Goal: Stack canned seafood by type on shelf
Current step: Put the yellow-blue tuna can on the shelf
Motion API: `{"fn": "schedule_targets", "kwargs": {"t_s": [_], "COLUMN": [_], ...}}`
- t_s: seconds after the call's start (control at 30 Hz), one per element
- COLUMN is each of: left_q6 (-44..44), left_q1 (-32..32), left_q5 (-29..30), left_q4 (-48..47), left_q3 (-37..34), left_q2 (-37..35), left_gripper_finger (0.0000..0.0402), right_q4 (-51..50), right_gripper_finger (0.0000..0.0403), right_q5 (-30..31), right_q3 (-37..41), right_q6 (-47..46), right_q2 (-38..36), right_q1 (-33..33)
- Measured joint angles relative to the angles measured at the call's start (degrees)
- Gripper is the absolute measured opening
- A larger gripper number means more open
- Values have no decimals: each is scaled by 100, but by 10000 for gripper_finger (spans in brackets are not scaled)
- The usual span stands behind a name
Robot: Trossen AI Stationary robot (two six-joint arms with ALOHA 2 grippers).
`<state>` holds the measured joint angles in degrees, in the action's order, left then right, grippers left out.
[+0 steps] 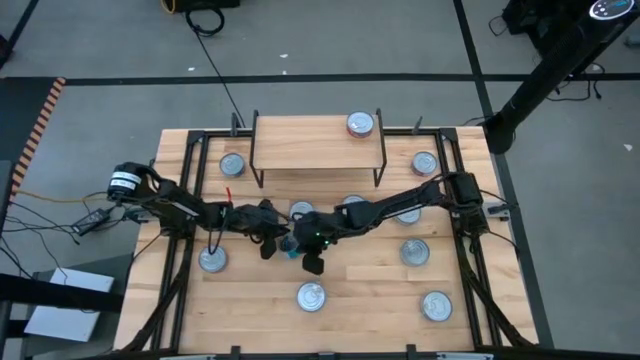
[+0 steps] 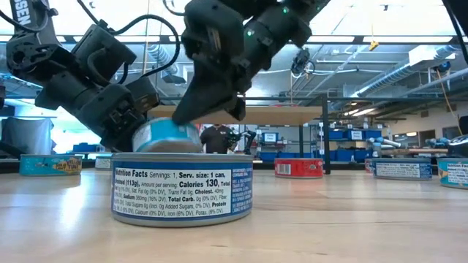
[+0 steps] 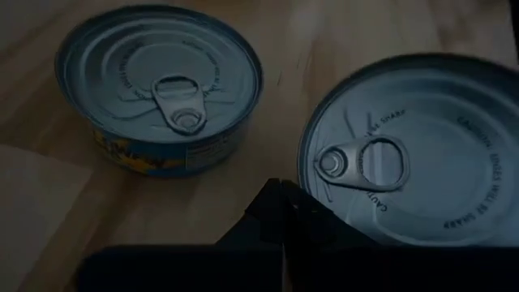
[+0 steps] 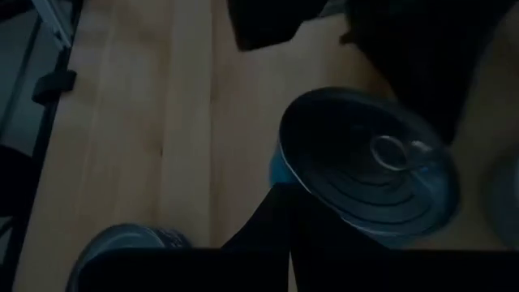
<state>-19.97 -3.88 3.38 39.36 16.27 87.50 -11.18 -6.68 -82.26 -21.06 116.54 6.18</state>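
So the cans are mostly scattered loose across the tabletop, and only one can sits on the shelf, at its right end. Nothing is stacked by type yet, so I'd call this the early part of the job.

Both arms meet over the middle of the table, just in front of the shelf. The teal can there is tipped up on edge in the low view, pinched between the left gripper and the right gripper rather than sitting inside either one. Both sets of jaws are clenched with nothing in them. The left wrist view shows the closed left fingertips right at the rim of a can, nudging rather than gripping, with a second can just beside it. The right wrist view has the tilted can just ahead of its own shut fingers.

What could go wrong, as I see it: a can squeezed between two closed grippers is only held by pressure, so if either arm eases off it can drop flat, roll, or knock into a neighbour (there are a couple close by). A dark blue can stands nearest the low camera, well clear of both grippers.
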Motion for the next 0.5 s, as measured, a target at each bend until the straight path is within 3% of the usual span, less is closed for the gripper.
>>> {"fn": "schedule_targets", "kwargs": {"t_s": [0.5], "left_q6": [14], "left_q1": [-190], "left_q5": [-328], "left_q4": [169], "left_q3": [24], "left_q2": [-9], "left_gripper_finger": [0], "right_q4": [-6], "right_gripper_finger": [5], "right_q5": [44], "right_q3": [-7], "right_q6": [-738], "right_q2": [-132], "right_q1": [-150]}}
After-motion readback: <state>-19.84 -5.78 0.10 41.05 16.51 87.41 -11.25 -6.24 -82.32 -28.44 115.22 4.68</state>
